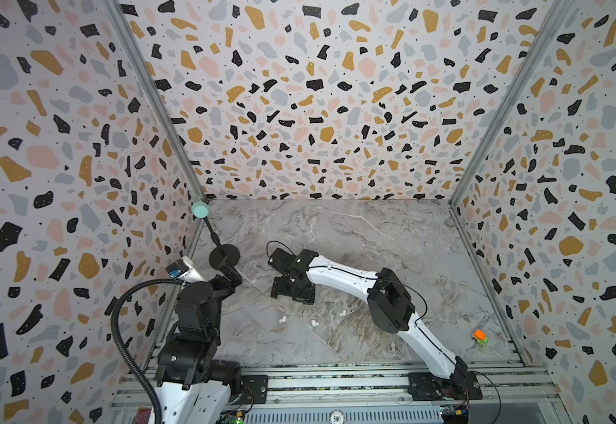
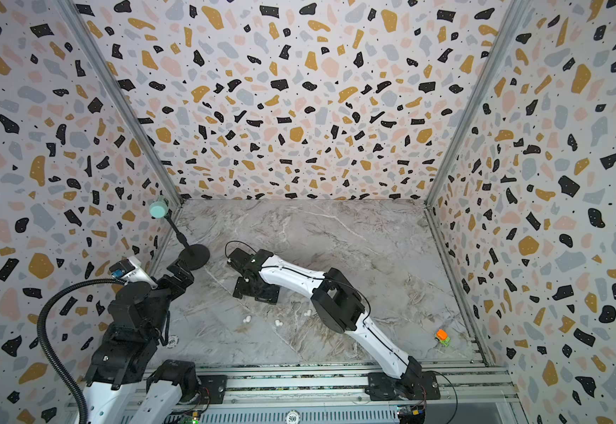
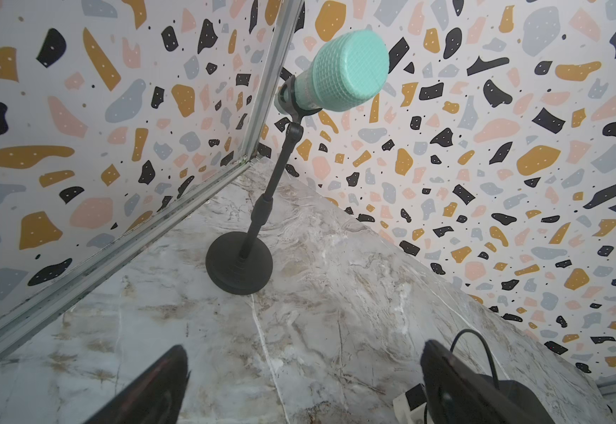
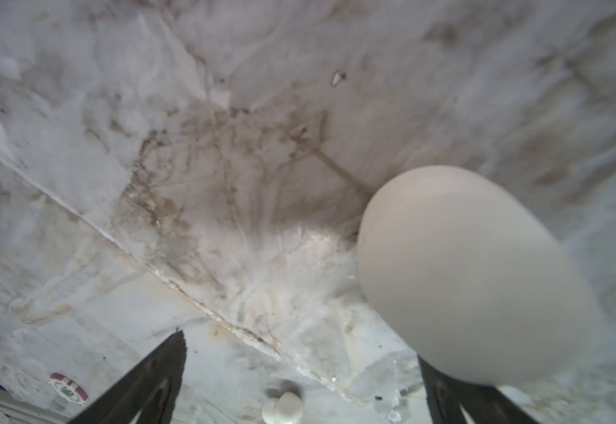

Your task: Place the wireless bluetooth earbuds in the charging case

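Right gripper [image 1: 291, 292] is low over the table [image 1: 372, 235], left of centre. Jaws are spread wide, with nothing between them. In its wrist view we see the white charging case [image 4: 464, 279] lying on the marble just beside one finger [image 4: 438, 389], partly covering it. We can't tell whether they touch. In both top views the gripper hides the case. The earbuds [image 1: 314, 323] lie loose on the table in small clusters between the right gripper and the front edge. Left gripper [image 3: 302, 348] sits by the left edge, jaws wide and empty, facing the mic stand [image 3: 240, 264]. Toy car [image 1: 479, 337] sits near the front-right corner.
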